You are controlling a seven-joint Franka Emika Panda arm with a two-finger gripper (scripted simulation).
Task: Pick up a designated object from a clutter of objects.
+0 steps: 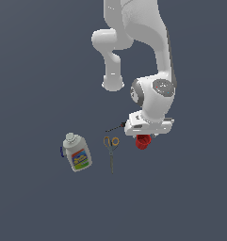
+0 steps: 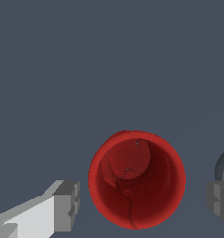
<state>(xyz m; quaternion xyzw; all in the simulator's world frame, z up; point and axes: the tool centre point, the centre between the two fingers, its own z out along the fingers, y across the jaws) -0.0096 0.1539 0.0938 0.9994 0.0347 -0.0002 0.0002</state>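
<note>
The small red cup [image 1: 143, 142] stands upright right under my gripper [image 1: 144, 137]. In the wrist view I look straight down into the cup [image 2: 136, 179], with its round rim between my two fingers [image 2: 62, 207]. My gripper [image 2: 141, 204] is open, with a small gap between each finger and the cup's wall. The cup's top shows just below the arm's hand in the exterior view. The white bottle [image 1: 77, 153], the orange-handled scissors [image 1: 111, 147] and the thin screwdriver [image 1: 116, 127] lie to the exterior view's left of the cup.
A ring of the scissors' handle [image 2: 221, 166] shows just beyond one finger in the wrist view. The screwdriver's handle lies close to the hand's edge. The floor is a plain dark grey surface [image 1: 181, 197].
</note>
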